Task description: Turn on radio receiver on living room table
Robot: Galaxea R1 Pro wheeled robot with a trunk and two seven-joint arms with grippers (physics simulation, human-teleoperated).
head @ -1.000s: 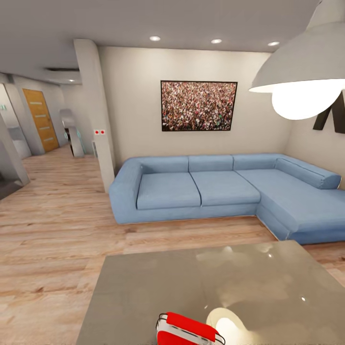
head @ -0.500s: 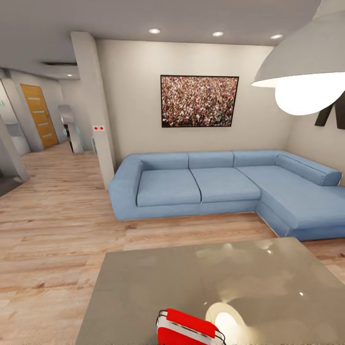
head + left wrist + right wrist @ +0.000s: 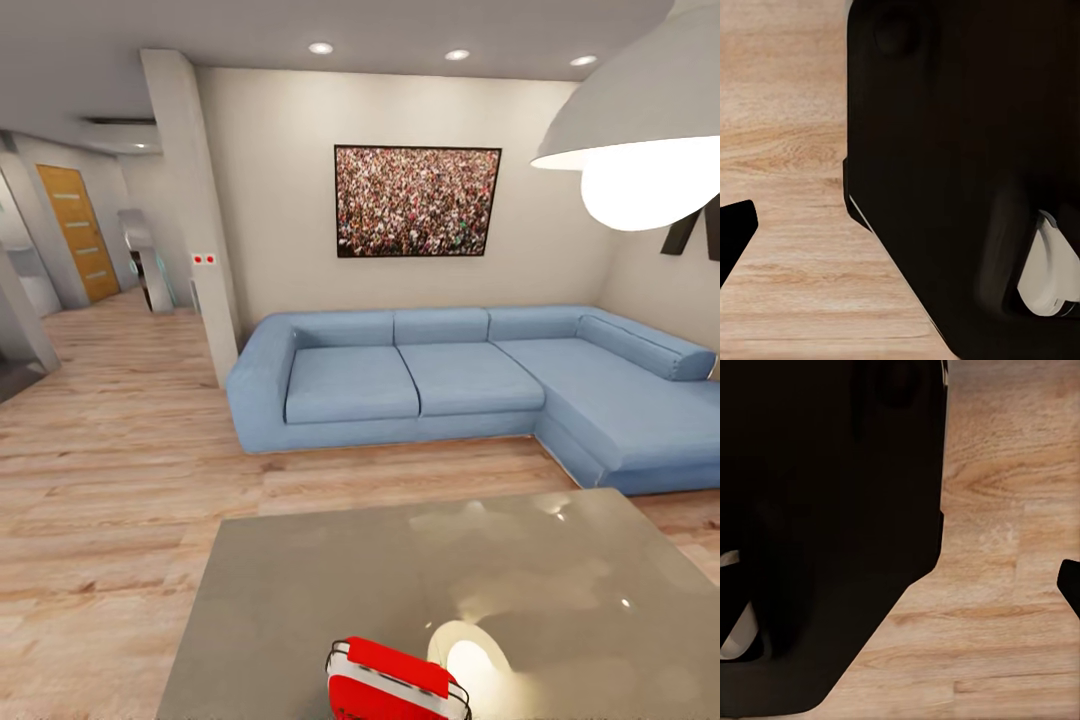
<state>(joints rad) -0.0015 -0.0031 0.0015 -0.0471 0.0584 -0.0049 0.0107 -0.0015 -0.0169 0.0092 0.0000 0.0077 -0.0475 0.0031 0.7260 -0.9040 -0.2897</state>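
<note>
Red radio receiver (image 3: 395, 683) sits on the table (image 3: 560, 570); gripper states cannot be told.

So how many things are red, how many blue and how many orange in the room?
Red: 2, the radio receiver and the small wall switch plate
Blue: 1, the sofa
Orange: 1, the door
Total: 4

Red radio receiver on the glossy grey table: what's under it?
The red radio receiver sits on the glossy grey table. Its base is cut off by the frame edge, so the contact is unseen.
</note>
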